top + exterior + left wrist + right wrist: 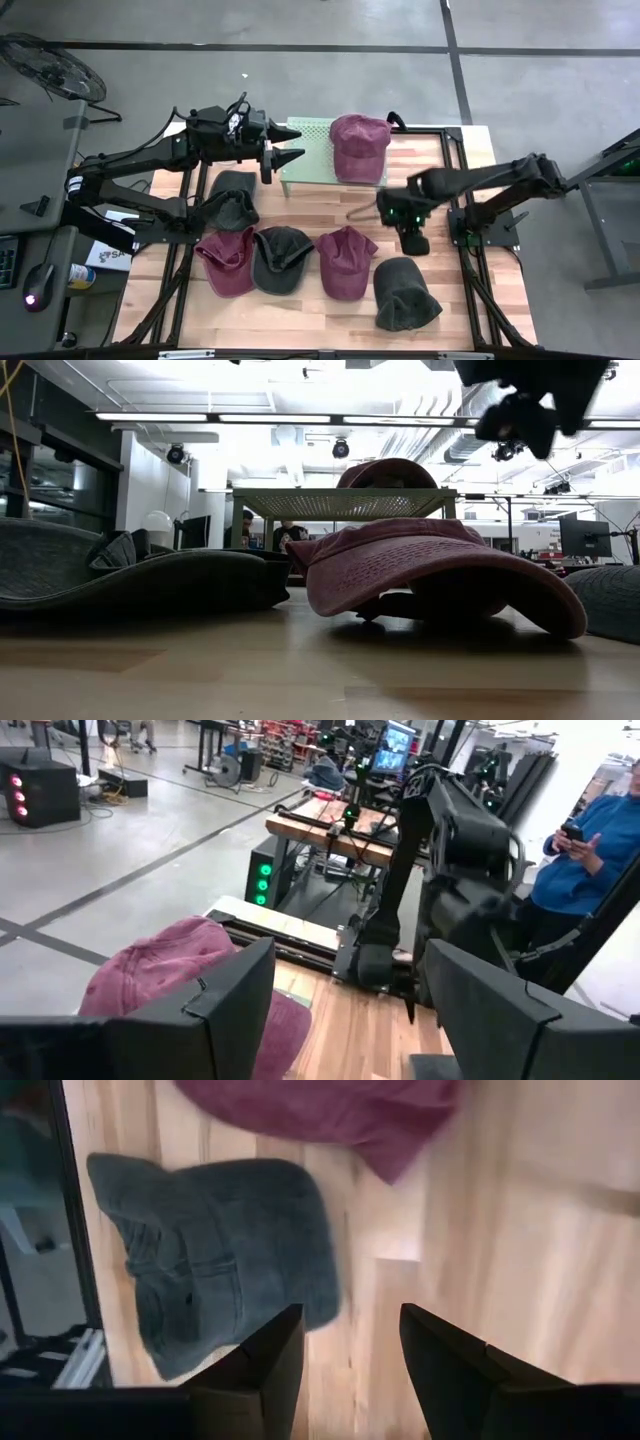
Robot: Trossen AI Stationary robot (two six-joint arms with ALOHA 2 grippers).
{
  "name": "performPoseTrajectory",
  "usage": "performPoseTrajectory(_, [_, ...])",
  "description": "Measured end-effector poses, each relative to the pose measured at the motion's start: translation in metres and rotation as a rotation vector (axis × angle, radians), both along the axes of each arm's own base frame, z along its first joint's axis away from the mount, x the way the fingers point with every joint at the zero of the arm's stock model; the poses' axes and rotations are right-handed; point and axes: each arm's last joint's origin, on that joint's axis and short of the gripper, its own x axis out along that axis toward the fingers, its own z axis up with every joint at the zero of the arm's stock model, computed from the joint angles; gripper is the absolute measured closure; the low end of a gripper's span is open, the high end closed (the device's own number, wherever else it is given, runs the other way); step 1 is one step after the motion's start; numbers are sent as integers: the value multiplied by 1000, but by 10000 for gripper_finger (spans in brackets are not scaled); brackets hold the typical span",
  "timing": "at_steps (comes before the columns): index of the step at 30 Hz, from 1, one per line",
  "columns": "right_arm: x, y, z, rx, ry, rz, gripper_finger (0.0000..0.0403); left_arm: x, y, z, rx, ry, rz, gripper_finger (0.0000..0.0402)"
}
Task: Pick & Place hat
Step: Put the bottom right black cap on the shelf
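Observation:
A maroon cap (358, 145) rests on a green perforated stand (305, 160) at the table's far side. My left gripper (295, 145) hovers open at the stand's left end, pointing toward that cap (170, 975), apart from it. Several more caps lie flat on the wood: dark grey (232, 197), maroon (227, 260), dark grey (282, 258), maroon (345, 262) and dark grey (405, 295). My right gripper (415, 243) hangs open above bare table, between the right maroon cap and the right grey cap (220, 1270), pointing down and touching neither.
Black frame rails (470, 240) run along the table's right and left sides. In the left wrist view, my right arm (450, 850) stands beyond the stand and a person in blue (580, 850) is off the table. Bare wood (440, 160) lies right of the stand.

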Motion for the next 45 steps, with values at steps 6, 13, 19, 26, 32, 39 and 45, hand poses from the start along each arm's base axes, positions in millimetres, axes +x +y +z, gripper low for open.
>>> performPoseTrajectory(6, [-1, 22, -35, 2, -35, 56, 231, 0, 0, -2, -6, 25, -11, 149])
performPoseTrajectory(13, [-7, 30, -72, -2, -56, 34, 184, 0, 0, -6, -22, 62, -10, 149])
performPoseTrajectory(19, [-11, 30, -92, 37, -72, 24, 143, 0, 0, -7, -24, 72, -10, 149])
performPoseTrajectory(26, [-16, 29, -109, 93, -81, 33, 137, 0, 0, -7, -24, 72, -10, 149])
performPoseTrajectory(32, [-20, 25, -116, 112, -59, 11, 136, -1, 0, -8, -25, 77, -10, 149])
performPoseTrajectory(39, [-21, 24, -123, 174, -75, 5, 137, -1, 0, -10, -24, 107, -10, 149])
performPoseTrajectory(45, [-19, 25, -123, 202, -87, 14, 167, -1, 0, -10, -24, 106, -9, 149])
